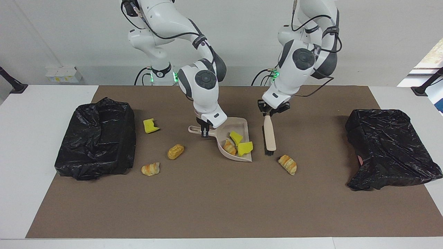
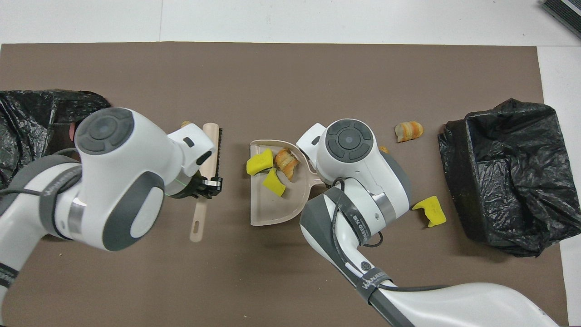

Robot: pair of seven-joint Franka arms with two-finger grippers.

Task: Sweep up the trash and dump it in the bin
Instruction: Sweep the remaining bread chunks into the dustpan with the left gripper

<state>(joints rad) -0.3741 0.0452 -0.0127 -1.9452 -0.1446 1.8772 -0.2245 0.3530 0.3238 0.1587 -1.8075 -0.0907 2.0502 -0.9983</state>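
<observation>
My right gripper (image 1: 205,132) is shut on the handle of the beige dustpan (image 1: 239,123), which rests on the brown mat. In the pan (image 2: 277,211) lie two yellow sponge chunks (image 1: 245,148) (image 2: 258,163) and a croissant (image 1: 229,147) (image 2: 287,162). My left gripper (image 1: 271,111) (image 2: 205,186) is shut on the beige brush (image 1: 269,135) (image 2: 209,145), whose bristle end hangs low beside the pan's mouth. More trash lies loose on the mat: a croissant (image 1: 287,164) by the brush, a bread roll (image 1: 175,151), another croissant (image 1: 150,168) (image 2: 408,130) and a yellow chunk (image 1: 150,125) (image 2: 431,211).
A bin lined with a black bag (image 1: 97,138) (image 2: 513,177) stands at the right arm's end of the table. Another black-bagged bin (image 1: 387,148) (image 2: 27,118) stands at the left arm's end. The brown mat (image 1: 221,207) covers the table's middle.
</observation>
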